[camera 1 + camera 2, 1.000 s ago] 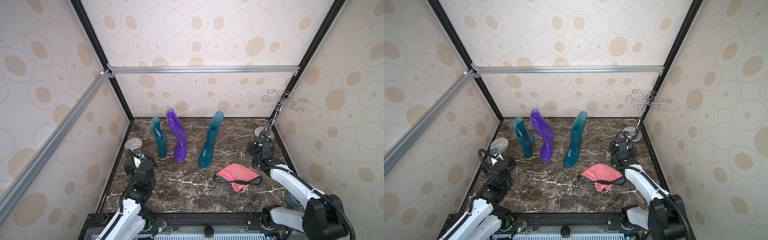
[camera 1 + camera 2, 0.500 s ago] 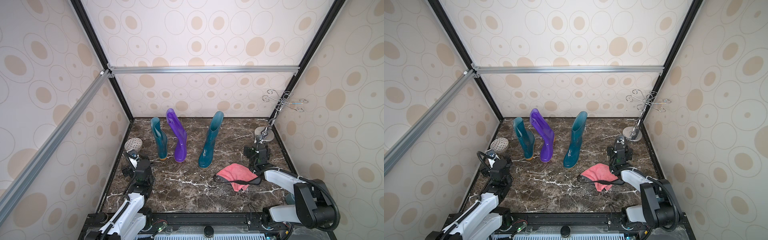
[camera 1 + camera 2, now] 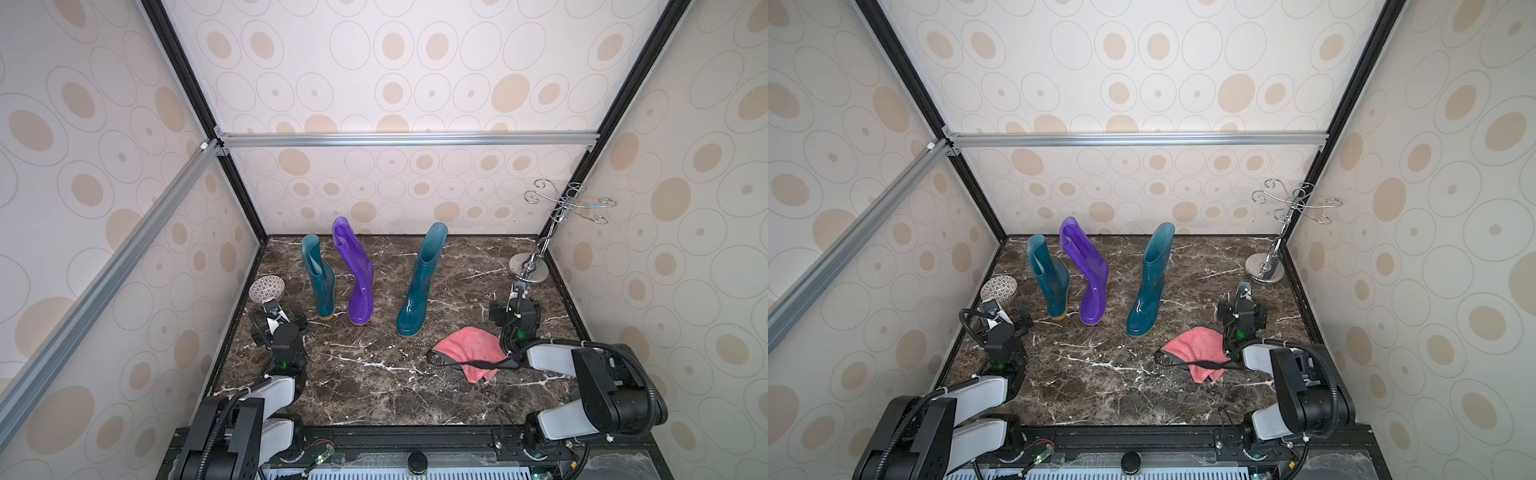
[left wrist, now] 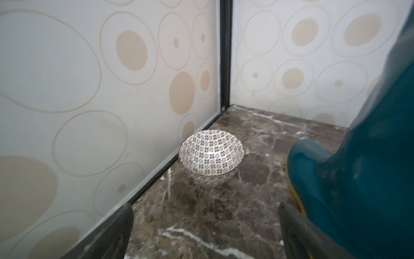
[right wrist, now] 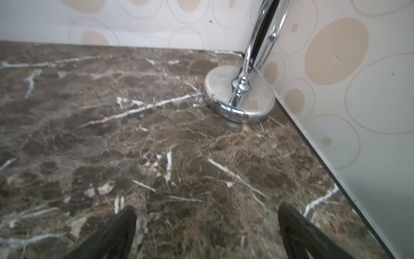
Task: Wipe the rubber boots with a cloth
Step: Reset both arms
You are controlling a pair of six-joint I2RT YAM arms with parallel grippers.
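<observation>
Three rubber boots stand upright at the back in both top views: a dark teal boot (image 3: 320, 278) (image 3: 1050, 278), a purple boot (image 3: 357, 278) (image 3: 1090, 278) and a second teal boot (image 3: 419, 282) (image 3: 1148, 286). The pink cloth (image 3: 469, 351) (image 3: 1200, 349) lies crumpled on the floor, in front and right of that boot. My left gripper (image 3: 276, 316) (image 4: 205, 224) is open and empty, low over the floor, with the left teal boot's (image 4: 358, 179) foot close beside one finger. My right gripper (image 3: 515, 305) (image 5: 207, 226) is open and empty, just behind the cloth, facing the back right corner.
A patterned bowl (image 3: 267, 287) (image 4: 211, 154) sits against the left wall just beyond my left gripper. A chrome hook stand (image 3: 528, 266) (image 5: 239, 98) stands in the back right corner, ahead of my right gripper. Walls close in the marble floor (image 3: 353, 374) on three sides.
Both arms have brought their grippers down toward the floor. The right gripper has drawn a little away from the stand, closer to the cloth. Boots and cloth have not moved.
</observation>
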